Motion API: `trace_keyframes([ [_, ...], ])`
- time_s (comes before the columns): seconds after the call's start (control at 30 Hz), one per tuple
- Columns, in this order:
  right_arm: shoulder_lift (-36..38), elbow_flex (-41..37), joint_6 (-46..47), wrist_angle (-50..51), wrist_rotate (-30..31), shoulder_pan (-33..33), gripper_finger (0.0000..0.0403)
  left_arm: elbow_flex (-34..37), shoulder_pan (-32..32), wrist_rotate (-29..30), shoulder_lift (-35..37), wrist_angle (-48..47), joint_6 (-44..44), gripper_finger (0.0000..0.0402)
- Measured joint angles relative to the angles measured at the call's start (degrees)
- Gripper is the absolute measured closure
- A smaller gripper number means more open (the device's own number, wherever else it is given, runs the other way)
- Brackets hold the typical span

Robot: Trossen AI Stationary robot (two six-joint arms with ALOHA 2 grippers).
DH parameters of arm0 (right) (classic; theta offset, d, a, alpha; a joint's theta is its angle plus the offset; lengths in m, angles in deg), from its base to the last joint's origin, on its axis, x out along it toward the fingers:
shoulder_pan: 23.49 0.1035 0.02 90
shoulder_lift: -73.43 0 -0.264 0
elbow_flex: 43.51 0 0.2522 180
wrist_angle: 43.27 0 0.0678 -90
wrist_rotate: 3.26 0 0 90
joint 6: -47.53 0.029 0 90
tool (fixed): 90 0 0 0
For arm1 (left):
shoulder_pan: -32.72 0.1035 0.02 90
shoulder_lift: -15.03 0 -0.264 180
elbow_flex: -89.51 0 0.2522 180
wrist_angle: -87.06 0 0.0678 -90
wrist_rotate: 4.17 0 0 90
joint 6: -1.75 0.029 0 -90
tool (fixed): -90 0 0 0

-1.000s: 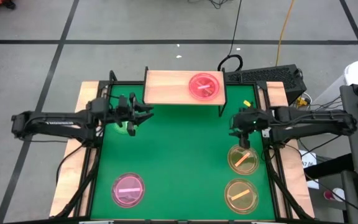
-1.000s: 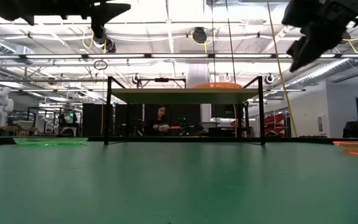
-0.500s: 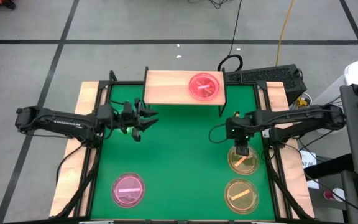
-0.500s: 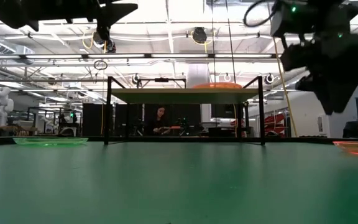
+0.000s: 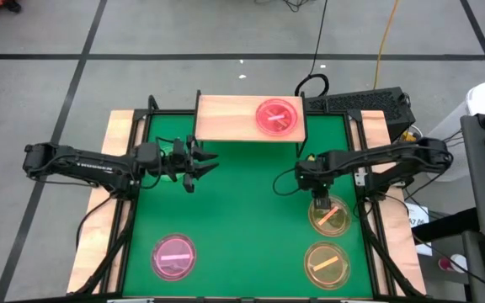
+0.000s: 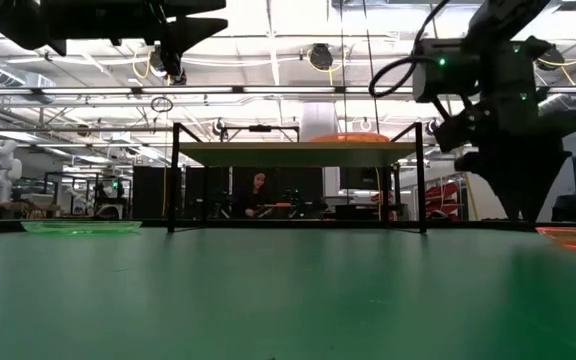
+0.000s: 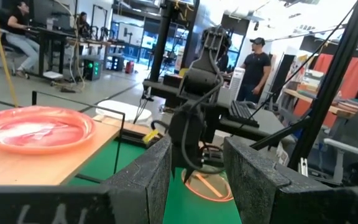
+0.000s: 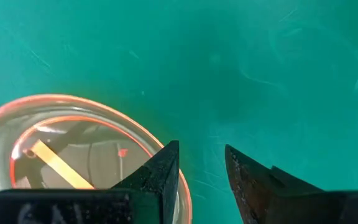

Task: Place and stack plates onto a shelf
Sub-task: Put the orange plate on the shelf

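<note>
Your desk (image 5: 242, 210) carries the shelf (image 5: 226, 118) at its far edge w/ one pink plate (image 5: 277, 116) on it; 1 done. Left: pink plate (image 5: 174, 256) near-left corner, two amber plates (image 5: 329, 216) near-right. Right pincer (image 5: 321, 202) open, empty, at the upper amber's rim. Left pincer (image 5: 199, 162) open, empty, by the shelf.

Plates (image 8: 73, 149) look like glossy see-through plastic, shelf (image 5: 234, 118) is pale matt wood on thin black metal legs, mat (image 5: 242, 219) is matt green.

amber plate (image 8: 73, 149) cut off by frame edge, partly behind right tool (image 8: 201, 163)
</note>
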Motion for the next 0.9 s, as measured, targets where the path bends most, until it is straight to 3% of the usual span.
trace_keyframes([
  [0.33, -0.82, 0.00, -4.98, 2.27, -3.21, 0.02, 0.0289, 0.00, 0.00, 0.00, 0.05, 0.05, 0.04, 0.0249],
  [0.63, -0.82, -1.79, -4.93, -2.30, -4.79, 0.02, 0.0291, 0.00, 0.00, -0.02, 0.04, 0.14, 0.02, 0.0250],
  [0.9, -0.82, -1.79, -4.84, -2.20, -4.73, 0.04, 0.0374, 0.00, 0.00, -0.07, 0.04, 1.67, 0.02, 0.0250],
])
